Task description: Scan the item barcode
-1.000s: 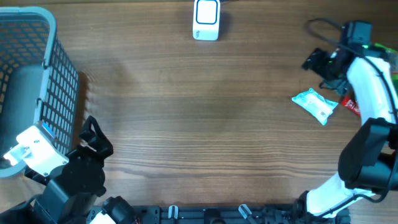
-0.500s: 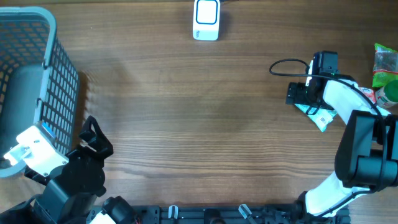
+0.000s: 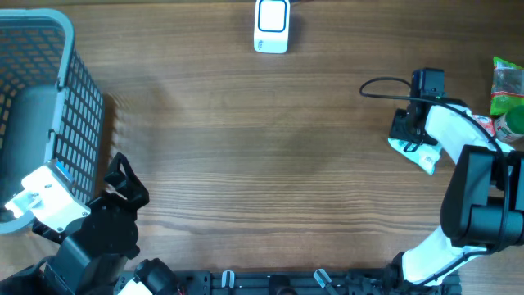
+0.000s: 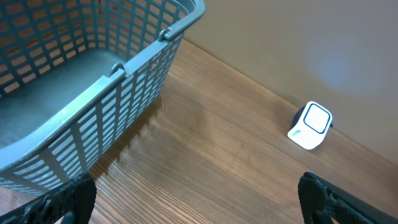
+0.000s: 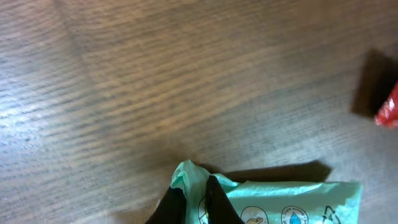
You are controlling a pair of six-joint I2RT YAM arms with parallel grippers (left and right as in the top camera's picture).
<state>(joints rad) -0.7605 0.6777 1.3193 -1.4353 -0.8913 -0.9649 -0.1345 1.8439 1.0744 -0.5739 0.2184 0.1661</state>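
Note:
The item, a mint-green packet (image 3: pixel 424 156) (image 5: pixel 292 199), lies on the wooden table at the right. My right gripper (image 3: pixel 407 136) (image 5: pixel 196 204) is down on it and shut, pinching the packet's raised left corner between its dark fingers (image 5: pixel 219 200). No barcode shows on the packet. The white scanner (image 3: pixel 272 25) (image 4: pixel 310 126) stands at the table's far edge, in the middle. My left gripper (image 3: pixel 124 185) (image 4: pixel 199 208) hovers open beside the basket, with only bare wood between its fingertips.
A grey-blue plastic basket (image 3: pixel 78 98) (image 4: pixel 124 74) fills the left side. A green packet (image 3: pixel 508 82) and a red item (image 3: pixel 485 124) (image 5: pixel 388 109) lie at the right edge, just beyond the right arm. A black cable (image 3: pixel 381 82) loops off the right wrist.
The right arm swung in from the far right, came down over the mint-green packet and closed its jaws on the corner. The packet shifted a little toward the near edge. The left arm stayed still.

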